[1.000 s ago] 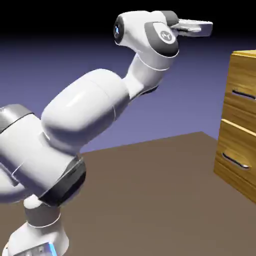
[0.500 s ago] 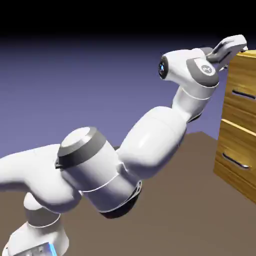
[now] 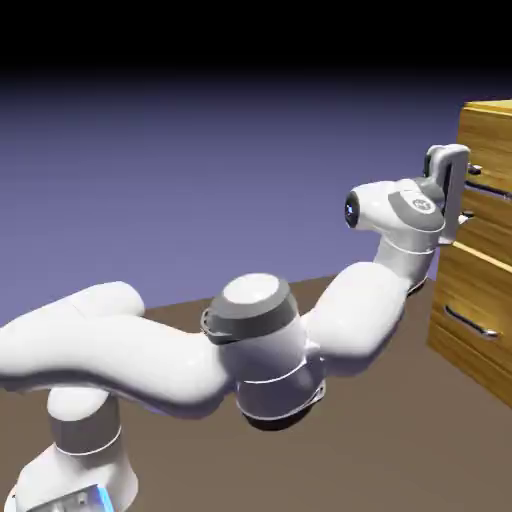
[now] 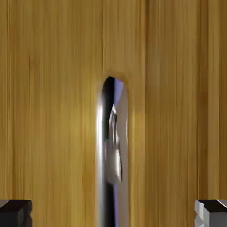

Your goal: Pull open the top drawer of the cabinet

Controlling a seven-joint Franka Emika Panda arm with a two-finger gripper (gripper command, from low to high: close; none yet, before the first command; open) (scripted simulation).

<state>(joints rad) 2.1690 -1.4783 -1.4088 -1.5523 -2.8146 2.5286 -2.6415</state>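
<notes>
Two finger tips of the pincer (image 3: pixel 470 194) are standing wide apart, one above and one below the top drawer's bar handle (image 3: pixel 488 189), with nothing gripped between them. In the hand view the handle is running lengthwise up from the bottom edge, roughly midway between the tips; whether either tip is touching the drawer front, cannot tell. Hand is turned so that the tips are pointing at the front. The top drawer (image 3: pixel 482 140) is sitting in the upper part of the cabinet (image 3: pixel 470 258), at the exterior view's right, and is looking shut. Below it the lower drawer (image 3: pixel 465 354) is showing its own handle (image 3: pixel 470 321), well apart from the pincer. Arm (image 3: pixel 365 310) is reaching across above the brown counter (image 3: pixel 350 440). Judgement: step in hand is lining up for the grasp, the pull not yet begun. Risks: pushing in too far would be jamming tips against the wood; closing too shallow would be catching only the bar's outer face, likely slipping off smooth metal. A hand sitting slightly high or low would be making one tip meet the bar first and shove it sideways. Pulling askew could be binding the drawer.
</notes>
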